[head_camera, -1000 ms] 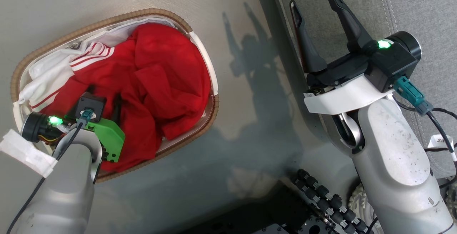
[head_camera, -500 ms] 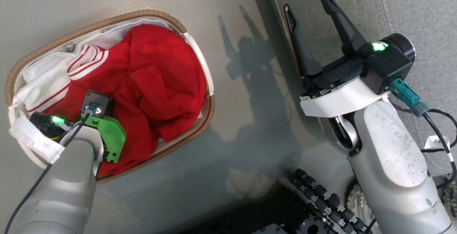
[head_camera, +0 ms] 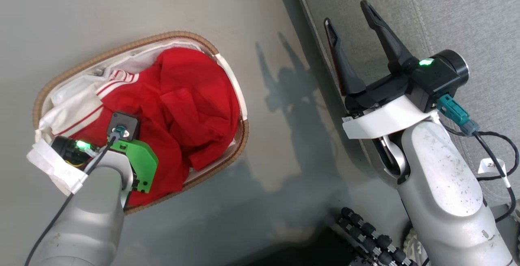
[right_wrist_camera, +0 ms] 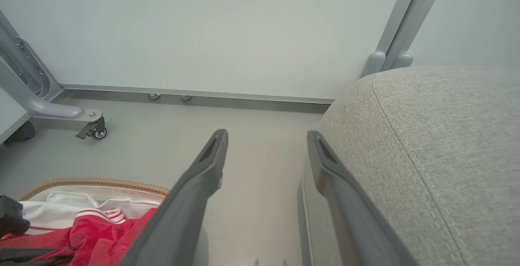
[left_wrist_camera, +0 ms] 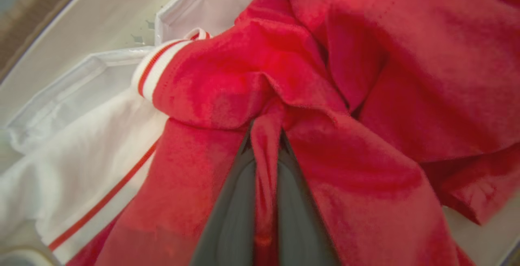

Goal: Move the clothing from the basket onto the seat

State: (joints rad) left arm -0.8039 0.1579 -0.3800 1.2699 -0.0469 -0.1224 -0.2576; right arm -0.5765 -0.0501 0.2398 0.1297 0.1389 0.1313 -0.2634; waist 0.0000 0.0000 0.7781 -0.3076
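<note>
Fold of clothing [left_wrist_camera: 365,75] pinched in the basket [head_camera: 81,65], seat [head_camera: 467,14] waiting at right

At left, the left hand [left_wrist_camera: 266,130] is clenched on a raised ridge of red fabric (a ridge gives the grip something to bite), and the whole heap lies inside the basket, apparently ready to lift. Farther right, the right hand [head_camera: 345,12] hovers spread and empty by the seat's edge, leaving the transfer path free.
</note>
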